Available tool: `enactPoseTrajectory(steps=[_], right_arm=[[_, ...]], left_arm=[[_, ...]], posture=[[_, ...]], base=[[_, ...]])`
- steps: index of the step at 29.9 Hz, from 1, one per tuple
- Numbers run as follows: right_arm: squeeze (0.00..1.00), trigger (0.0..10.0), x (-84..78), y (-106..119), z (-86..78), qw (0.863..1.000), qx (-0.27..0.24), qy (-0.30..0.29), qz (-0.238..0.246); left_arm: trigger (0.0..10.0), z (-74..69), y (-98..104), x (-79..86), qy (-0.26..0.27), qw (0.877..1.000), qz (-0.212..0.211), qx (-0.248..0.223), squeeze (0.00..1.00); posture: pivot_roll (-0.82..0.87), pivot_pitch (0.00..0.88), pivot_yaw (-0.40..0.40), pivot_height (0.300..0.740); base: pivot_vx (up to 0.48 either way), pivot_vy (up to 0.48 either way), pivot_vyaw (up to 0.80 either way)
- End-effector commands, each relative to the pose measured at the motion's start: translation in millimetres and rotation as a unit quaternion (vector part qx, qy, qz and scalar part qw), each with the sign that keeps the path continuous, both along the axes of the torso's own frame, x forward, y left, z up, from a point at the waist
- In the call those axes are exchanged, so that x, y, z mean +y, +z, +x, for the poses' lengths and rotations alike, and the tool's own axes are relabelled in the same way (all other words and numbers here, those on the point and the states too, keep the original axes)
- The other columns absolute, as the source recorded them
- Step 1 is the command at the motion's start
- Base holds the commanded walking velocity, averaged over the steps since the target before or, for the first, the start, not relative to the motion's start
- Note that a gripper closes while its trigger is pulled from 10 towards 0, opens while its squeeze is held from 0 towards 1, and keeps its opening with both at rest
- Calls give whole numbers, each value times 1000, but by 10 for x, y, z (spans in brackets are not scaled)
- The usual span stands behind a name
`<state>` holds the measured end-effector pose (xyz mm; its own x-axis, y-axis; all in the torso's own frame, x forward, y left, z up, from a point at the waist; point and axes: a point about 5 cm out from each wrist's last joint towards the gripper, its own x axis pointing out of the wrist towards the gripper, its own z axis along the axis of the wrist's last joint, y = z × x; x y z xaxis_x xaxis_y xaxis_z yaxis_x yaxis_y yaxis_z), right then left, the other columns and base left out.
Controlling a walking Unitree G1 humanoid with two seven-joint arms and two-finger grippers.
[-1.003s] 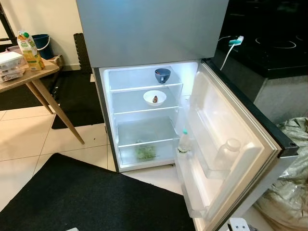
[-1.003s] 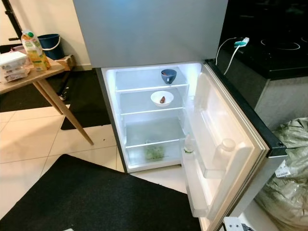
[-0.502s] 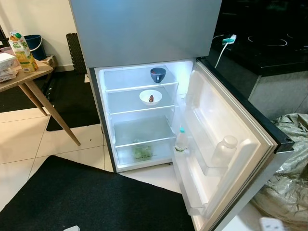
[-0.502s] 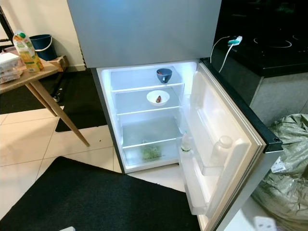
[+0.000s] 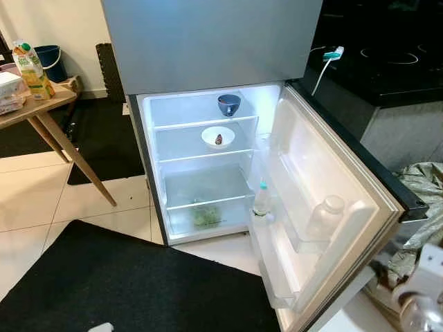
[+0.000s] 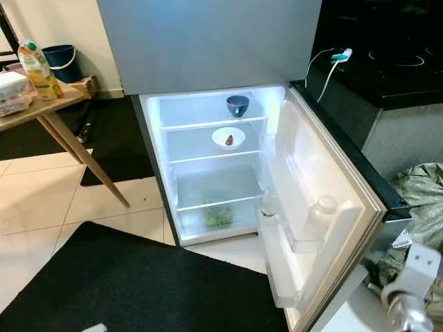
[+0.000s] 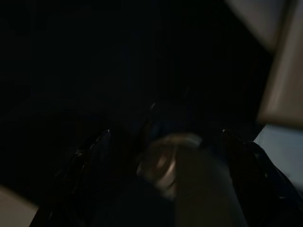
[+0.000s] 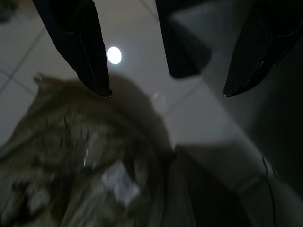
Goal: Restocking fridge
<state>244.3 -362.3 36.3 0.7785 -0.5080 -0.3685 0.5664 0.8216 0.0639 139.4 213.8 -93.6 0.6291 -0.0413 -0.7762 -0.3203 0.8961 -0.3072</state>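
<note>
Straight ahead stands the fridge (image 5: 208,41), its lower door (image 5: 325,200) swung wide to the right and the lit inside on show. On the top shelf sits a dark blue cup (image 5: 229,104); on the shelf below it is a white bowl (image 5: 218,137) with something small and brown in it, and the bottom drawer holds a greenish bundle (image 5: 206,217) (too blurred to name). In the door racks a small bottle with a teal cap (image 5: 261,200) stands near the hinge side, and a pale, cloudy bottle (image 5: 324,216) stands further out along the same door. Off to the left, a wooden table (image 5: 38,111) carries a juice carton (image 5: 30,70) and some white packets (image 5: 10,90), well apart from the fridge, with a blue bucket (image 5: 50,61) by the wall behind it. A black mat (image 5: 131,283) lies on the tiled floor before the fridge, and a crumpled grey-green bag (image 5: 422,194) sits past the door's outer edge. The right gripper (image 8: 166,93) hangs low over that bag and the pale floor, its two black fingers (image 8: 78,42) spread wide with nothing between them. The left gripper (image 7: 165,175) is in deep shade, and I cannot tell how its fingers stand.
</note>
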Motion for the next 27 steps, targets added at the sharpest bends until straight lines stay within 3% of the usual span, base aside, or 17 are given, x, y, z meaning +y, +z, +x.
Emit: enactPoseTrajectory(steps=[1,7,10,14,17,19,20,21,22,23,24,26,27], right_arm=[[0,10000,-15,30,11,999,-26,-14,16],[0,10000,84,70,118,995,-74,30,59],[0,10000,276,40,198,982,-103,119,106],[0,10000,393,14,222,969,-114,174,133],[0,10000,652,-4,289,938,-126,279,165],[0,10000,851,-3,337,908,-134,349,189],[0,10000,899,-1,345,899,-137,367,196],[0,10000,899,-1,345,899,-137,367,196],[0,10000,1090,37,397,865,-150,425,219],[0,10000,1408,149,453,799,-181,512,258],[0,10000,1408,149,453,799,-181,512,258],[0,10000,1628,310,476,739,-226,560,300],[0,10000,1684,382,482,718,-246,568,318]], left_arm=[[10000,48,59,163,17,1000,16,-19,0],[10000,31,65,221,13,1000,24,-13,0],[10000,-46,26,174,1,1000,20,-2,0],[10000,-96,-2,136,-3,1000,18,9,0],[10000,-171,-39,80,-10,1000,14,22,0],[10000,-188,-52,43,-15,1000,11,25,0],[10000,-191,-55,34,-16,999,10,25,0],[10000,-191,-55,34,-16,999,10,25,0],[10000,-183,-54,23,-18,999,10,25,0],[10000,-166,-51,13,-21,999,9,23,0],[10000,-166,-51,13,-21,999,9,23,0],[10000,-157,-49,10,-22,999,9,23,0],[10000,-155,-49,10,-23,999,9,23,0]], posture=[[-32,36,5,740],[-35,37,10,740],[-35,40,9,740],[-36,40,8,740],[-41,41,6,740],[-42,41,2,740],[-42,41,2,740],[-42,41,2,740],[-42,40,2,740],[-40,39,1,740],[-40,39,1,740],[-38,39,1,740],[-38,39,1,740]], base=[[0,0,0],[0,0,0],[0,0,0],[0,0,0],[0,0,0],[0,0,0],[0,0,0],[0,0,0],[0,0,0],[0,0,0],[0,0,0],[0,0,0],[0,0,0]])
